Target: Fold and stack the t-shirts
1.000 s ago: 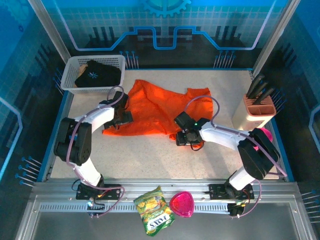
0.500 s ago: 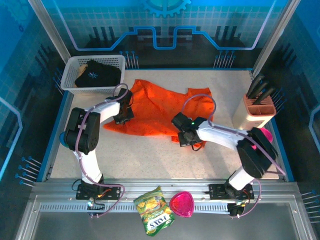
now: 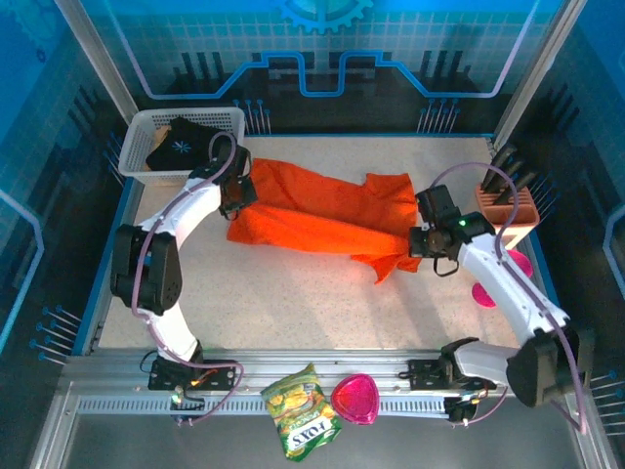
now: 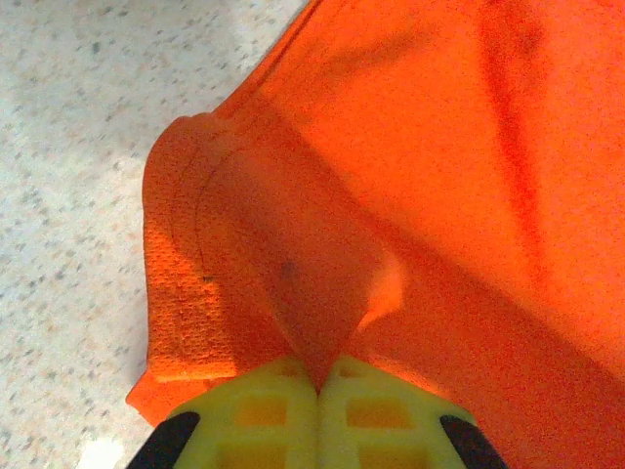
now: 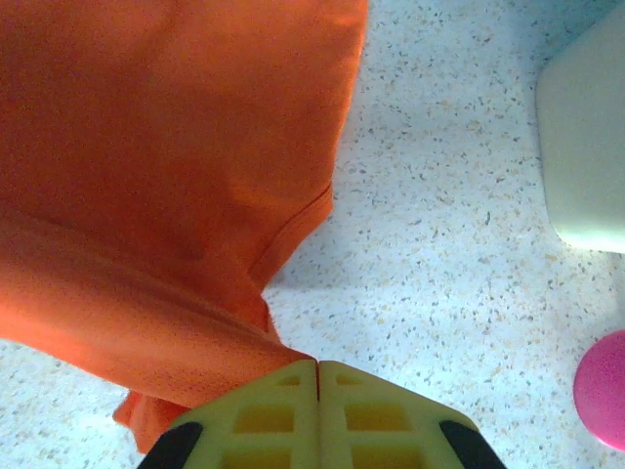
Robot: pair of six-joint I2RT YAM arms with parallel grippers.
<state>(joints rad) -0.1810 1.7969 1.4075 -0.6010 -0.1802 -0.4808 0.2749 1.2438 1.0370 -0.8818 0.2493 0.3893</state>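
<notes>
A speckled table (image 3: 293, 303) carries an orange t-shirt (image 3: 312, 210), pulled into a long band across its far half, from near the far-left corner towards the right edge. One loose tail of the shirt droops towards the table's middle. A white basket (image 3: 137, 132) in the far-left corner holds the black t-shirt (image 3: 186, 147), folded with its light blue starburst print facing up. A knife block (image 3: 513, 207) stands against the right edge.

The left gripper (image 3: 237, 198) is at the shirt's left end, just beside the basket. Its yellow fingers (image 4: 264, 410) are pressed together on a raised fold of orange cloth. The right gripper (image 3: 420, 239) is at the shirt's right end, near the knife block. Its fingers (image 5: 371, 415) are likewise pressed together, pinching the shirt's hem.

A yellow-green snack bag (image 3: 301, 410) and a pink dish (image 3: 356, 399) lie side by side on the metal rail (image 3: 117, 403) in front of the table's near edge.
</notes>
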